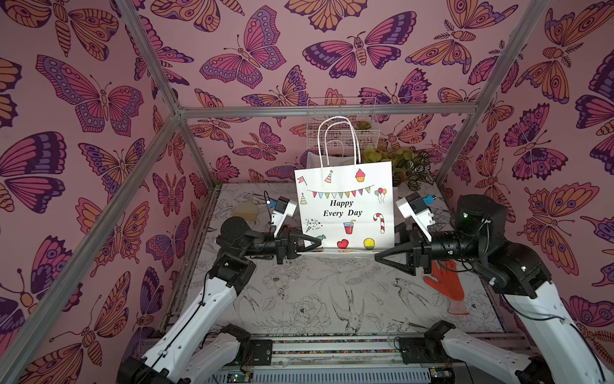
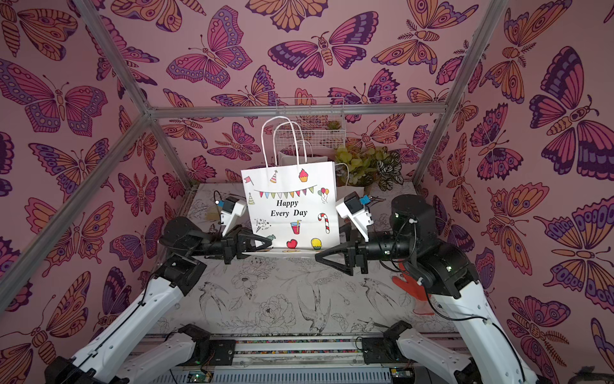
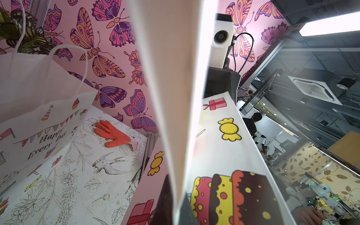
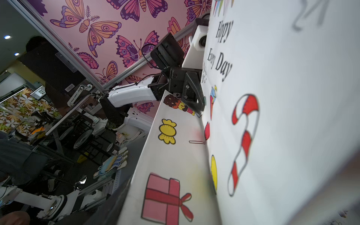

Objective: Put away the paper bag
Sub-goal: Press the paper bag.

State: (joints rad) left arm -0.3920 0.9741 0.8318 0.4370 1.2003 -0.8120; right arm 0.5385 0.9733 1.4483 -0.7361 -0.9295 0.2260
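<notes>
Item: paper bag (image 1: 345, 206) (image 2: 292, 209), white, printed "Happy Every Day" with party motifs, two cord handles upright; held standing over the table (image 1: 315, 299), printed face toward the arm bases. Its lower edge does not touch the table. Left gripper (image 1: 317, 246) (image 2: 269, 244): at the paper bag's lower left corner, fingers closed on the paper; the right wrist view shows it clamped there (image 4: 194, 97). Right gripper (image 1: 387, 244) (image 2: 329, 244): at the paper bag's lower right corner, jaws standing apart, one finger in front of the bag and one behind; contact with the paper cannot be told. Second bag (image 1: 314, 159) (image 3: 39, 109): same print, directly behind the paper bag. Wire basket (image 1: 342, 133): behind and above the paper bag, on the back wall. Plant (image 1: 405, 163): behind the paper bag, to its right. Orange glove (image 1: 445, 286) (image 3: 113, 134): flat on the table, in front of the paper bag and to its right, well apart.
</notes>
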